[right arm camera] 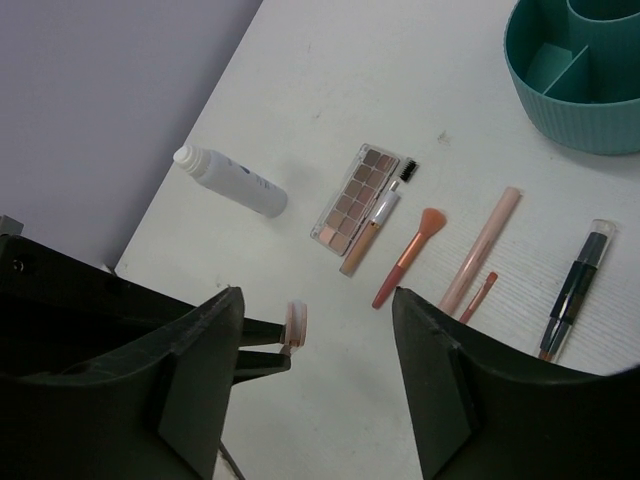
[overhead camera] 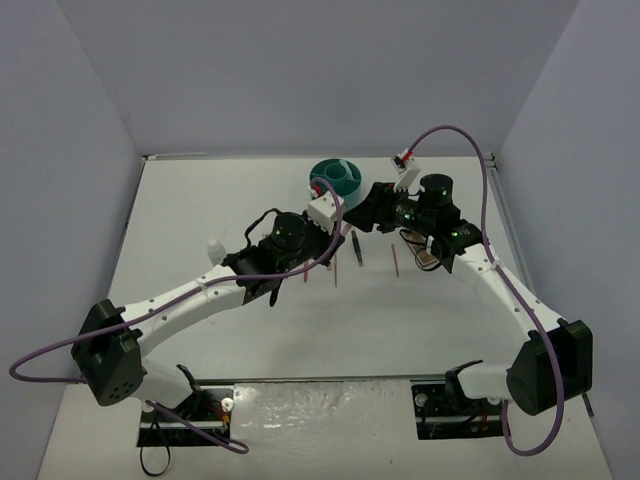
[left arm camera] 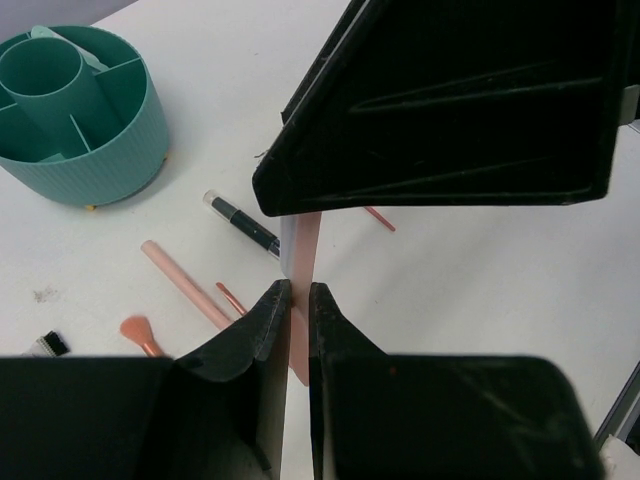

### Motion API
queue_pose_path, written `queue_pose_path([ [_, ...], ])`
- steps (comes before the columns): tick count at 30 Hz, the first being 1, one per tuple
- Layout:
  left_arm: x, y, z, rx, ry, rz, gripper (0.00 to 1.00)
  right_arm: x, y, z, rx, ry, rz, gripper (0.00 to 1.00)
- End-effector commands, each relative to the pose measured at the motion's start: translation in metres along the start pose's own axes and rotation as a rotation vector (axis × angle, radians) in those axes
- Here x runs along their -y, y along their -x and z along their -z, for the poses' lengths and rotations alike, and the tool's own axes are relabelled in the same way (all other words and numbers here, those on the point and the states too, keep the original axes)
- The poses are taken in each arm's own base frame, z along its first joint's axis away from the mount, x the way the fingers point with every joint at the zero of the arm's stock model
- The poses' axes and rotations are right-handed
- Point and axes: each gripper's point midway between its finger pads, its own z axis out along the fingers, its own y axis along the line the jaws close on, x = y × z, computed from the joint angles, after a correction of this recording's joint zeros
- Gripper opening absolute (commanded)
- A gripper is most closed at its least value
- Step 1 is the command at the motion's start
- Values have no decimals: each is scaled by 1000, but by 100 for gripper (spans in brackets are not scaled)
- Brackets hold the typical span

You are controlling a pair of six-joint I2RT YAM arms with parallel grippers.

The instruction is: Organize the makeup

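Note:
My left gripper (left arm camera: 299,290) is shut on a flat pink eyeshadow palette (left arm camera: 301,243), held edge-on above the table. In the right wrist view the palette's end (right arm camera: 295,325) sits between my right gripper's (right arm camera: 318,310) open fingers, which do not touch it. On the table lie a second palette (right arm camera: 352,195), a white bottle (right arm camera: 232,183), an orange brush (right arm camera: 410,255), a long pink stick (right arm camera: 482,250), a small red stick (right arm camera: 478,297) and a dark pencil (right arm camera: 577,290). From above, both grippers, left (overhead camera: 325,212) and right (overhead camera: 378,205), meet in front of the cup.
The round teal divided cup (overhead camera: 335,178) stands at the back centre, and also shows in the left wrist view (left arm camera: 80,120) and the right wrist view (right arm camera: 580,80). Grey walls enclose the table on three sides. The white bottle (overhead camera: 214,248) lies left of the left arm.

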Motion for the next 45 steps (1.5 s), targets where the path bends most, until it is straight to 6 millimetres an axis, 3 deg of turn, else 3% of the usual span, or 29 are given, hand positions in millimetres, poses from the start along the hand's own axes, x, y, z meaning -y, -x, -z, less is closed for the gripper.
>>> queue_pose_path([
  [1, 15, 64, 4, 171, -49, 1, 0, -25, 26, 1, 72, 86, 77, 54],
  [9, 16, 64, 0, 163, -53, 6, 0, -25, 23, 1, 61, 93, 81, 39],
  [17, 13, 60, -3, 152, -41, 10, 0, -22, 22, 1, 65, 82, 90, 7],
  [22, 11, 57, -4, 137, -29, 13, 2, -20, 25, 1, 78, 67, 103, 0],
  [24, 8, 56, -4, 133, -14, 15, 11, -19, 27, 1, 83, 58, 112, 0],
  [28, -1, 51, -4, 120, 21, 30, 42, -10, 34, 0, 107, 5, 133, 0],
  [30, -9, 49, -2, 113, 48, 47, 59, -4, 39, -1, 119, -22, 152, 0],
  [33, -30, 45, 3, 91, 123, 82, 75, 9, 53, -4, 147, -80, 196, 0],
  [39, -80, 32, 38, 13, 280, 184, 95, 51, 97, -16, 214, -238, 297, 0],
  [44, -110, 41, 93, -19, 466, 194, 97, 82, 137, -36, 263, -314, 392, 0],
  [45, -111, 53, 107, 5, 491, 206, 97, 86, 144, -39, 274, -322, 408, 0],
])
